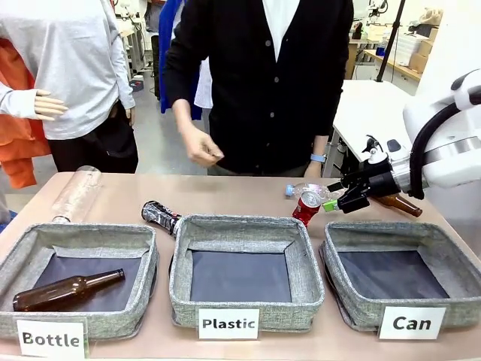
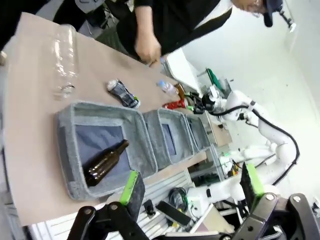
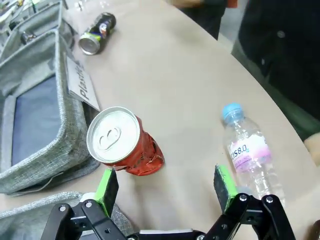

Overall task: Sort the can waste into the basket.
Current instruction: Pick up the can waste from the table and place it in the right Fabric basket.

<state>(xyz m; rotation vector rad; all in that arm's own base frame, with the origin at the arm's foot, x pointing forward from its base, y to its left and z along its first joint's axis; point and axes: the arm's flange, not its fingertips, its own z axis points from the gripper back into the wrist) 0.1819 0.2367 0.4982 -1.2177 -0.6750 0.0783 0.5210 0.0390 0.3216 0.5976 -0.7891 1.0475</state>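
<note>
While the left tool [image 2: 190, 185] hangs up off the counter [image 1: 248, 197] with its green pads spread wide and nothing between them, the waste lies scattered along the far side of three grey bins. At the far left a large clear plastic bottle [image 1: 75, 194] lies on the counter behind the bin labelled "Bottle" [image 1: 79, 235], and one brown glass bottle [image 1: 68, 290] rests on that bin's dark floor. Next, the black can [image 1: 160, 215] lies on its side just beside the far left corner of the bin labelled "Plastic" [image 1: 240, 226]. Beyond the counter's middle a person's hand [image 1: 201, 147] hangs loosely curled. Further right the red can [image 1: 307, 205], crushed, sits on the counter behind the gap between the Plastic bin and the basket [image 1: 391, 232] labelled "Can", outside both. A small clear bottle with a blue cap [image 1: 299, 189] lies just behind it. The right tool [image 3: 166, 182] is low at the red can's right side, jaws fully spread, holding nothing; the can sits just ahead of one green pad [image 3: 107, 184]. Another brown bottle [image 1: 398, 204] lies behind that tool.
</note>
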